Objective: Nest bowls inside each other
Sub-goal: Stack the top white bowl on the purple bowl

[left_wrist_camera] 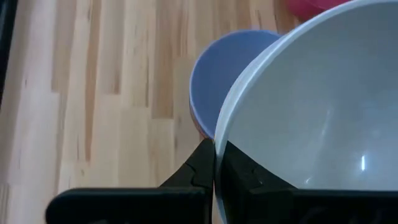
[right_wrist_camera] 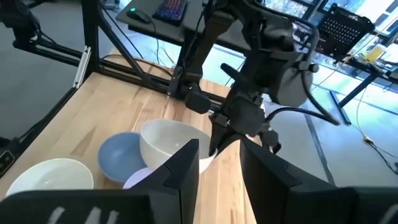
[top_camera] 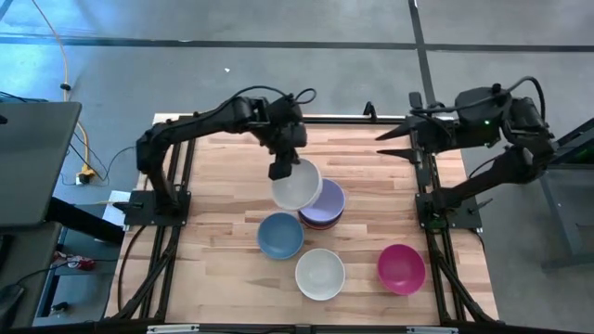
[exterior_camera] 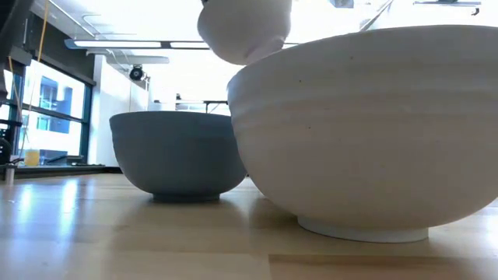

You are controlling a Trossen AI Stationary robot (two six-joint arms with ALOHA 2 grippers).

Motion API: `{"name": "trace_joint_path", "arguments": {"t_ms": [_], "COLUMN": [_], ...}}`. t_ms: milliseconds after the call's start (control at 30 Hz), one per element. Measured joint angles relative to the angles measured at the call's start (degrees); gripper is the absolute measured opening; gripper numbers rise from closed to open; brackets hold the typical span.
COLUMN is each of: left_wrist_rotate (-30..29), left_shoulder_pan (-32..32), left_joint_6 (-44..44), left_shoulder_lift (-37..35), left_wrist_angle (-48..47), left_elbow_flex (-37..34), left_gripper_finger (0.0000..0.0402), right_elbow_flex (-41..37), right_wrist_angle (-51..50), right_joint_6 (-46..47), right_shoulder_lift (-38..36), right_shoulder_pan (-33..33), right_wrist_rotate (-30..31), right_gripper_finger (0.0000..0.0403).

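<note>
My left gripper (top_camera: pixel 285 171) is shut on a white bowl (top_camera: pixel 297 185) held above the table, beside a stack topped by a lavender bowl (top_camera: pixel 327 200). The stack's lower bowls (top_camera: pixel 320 223) sit on the wood. A light blue bowl (top_camera: pixel 280 235), a second white bowl (top_camera: pixel 320 274) and a magenta bowl (top_camera: pixel 401 267) each stand alone on their bases. In the low view the lifted bowl (exterior_camera: pixel 245 31) hangs over the blue bowl (exterior_camera: pixel 179 155) and the near white bowl (exterior_camera: pixel 366 132). My right gripper (top_camera: pixel 386 143) waits open, high at the table's far right. My left gripper pinches the white bowl's rim (left_wrist_camera: pixel 219 140), one finger (left_wrist_camera: pixel 245 174) inside the bowl and the other finger (left_wrist_camera: pixel 196 171) outside. The fingers slant down from the table's far left side. The bowl is lifted clear of the table and tilted, its opening mostly up.
The arms' black frames (top_camera: pixel 432 213) stand along the table's left and right sides. Bare wood (top_camera: pixel 213 269) lies at the near left and along the far edge. In the right wrist view, desks with keyboards (right_wrist_camera: pixel 171 9) show beyond the table.
</note>
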Motion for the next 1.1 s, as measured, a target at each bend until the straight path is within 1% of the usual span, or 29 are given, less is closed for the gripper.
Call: {"name": "trace_joint_path", "arguments": {"t_ms": [100, 333, 433, 533, 600, 733, 900, 1100], "left_wrist_rotate": [1.60, 2.00, 2.50, 4.21, 4.79, 4.78, 4.81, 4.38], "left_shoulder_pan": [0.04, 0.02, 0.02, 0.19, 0.37, 0.26, -0.26, -1.67], "left_joint_6": [0.59, 1.50, 1.72, 2.00, 2.02, 1.70, 1.50, 1.52], "left_shoulder_lift": [3.98, 13.49, 17.30, 17.81, 18.54, 19.63, 19.58, 19.83], "left_wrist_angle": [-3.05, -10.73, -13.34, -12.43, -12.66, -11.93, -10.79, -8.31], "left_elbow_flex": [6.13, 20.79, 26.23, 25.07, 25.63, 26.18, 26.20, 26.20], "left_gripper_finger": [0.0000, 0.0000, 0.0000, 0.0000, 0.0000, 0.0000, 0.0000, 0.0000], "right_elbow_flex": [-7.14, -22.55, -28.46, -33.44, -36.35, -40.91, -44.26, -45.84], "right_wrist_angle": [3.79, 11.55, 13.89, 14.41, 14.89, 17.91, 20.75, 20.75], "right_joint_6": [0.01, 2.30, 3.84, 5.67, 6.27, 6.92, 7.41, 8.98], "right_shoulder_lift": [-4.96, -17.08, -21.71, -25.61, -27.64, -30.88, -32.09, -31.43], "right_shoulder_pan": [0.00, 0.00, 0.00, -0.02, -0.05, -0.04, -0.04, -0.04], "right_wrist_rotate": [0.02, 0.03, 1.96, 5.42, 7.02, 7.19, 7.20, 7.02], "right_gripper_finger": [0.0110, 0.0110, 0.0110, 0.0110, 0.0110, 0.0110, 0.0110, 0.0110]}}
